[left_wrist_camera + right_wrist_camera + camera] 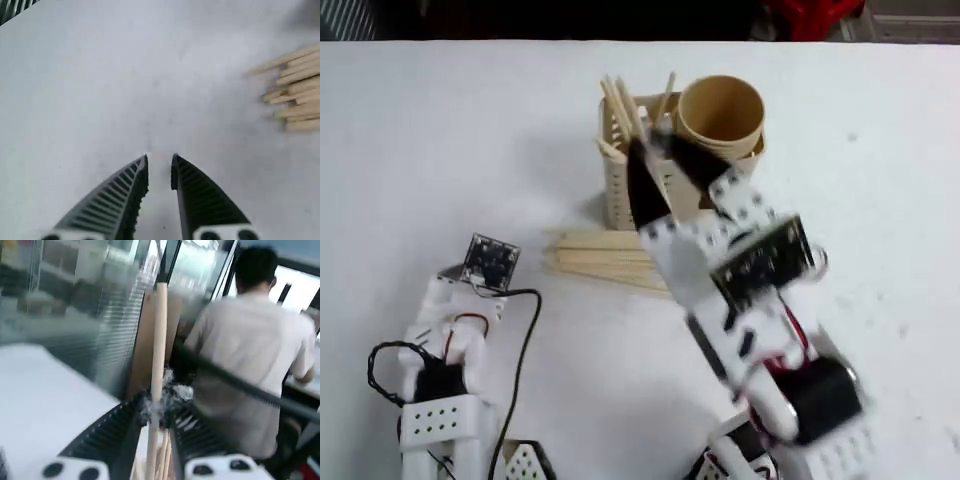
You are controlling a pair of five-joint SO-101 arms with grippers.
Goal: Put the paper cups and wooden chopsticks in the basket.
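High view: basket [618, 190] mid-surface [440, 130], several sticks upright inside, stacked paper cups [720, 112] apparently seated at one end. Loose chopsticks [600, 258] lie flat in bundle just in front of basket. Right tool [655, 150] over basket

Left wrist view: left tool [160, 162] low over bare surface, jaws slightly apart, nothing between; loose chopsticks near, off to one side

Right wrist view: right tool clamped on single chopstick [160, 340], held upright. Sticks likely light, stiff, smooth, prone to pivot in grip; best pinched near middle, across width
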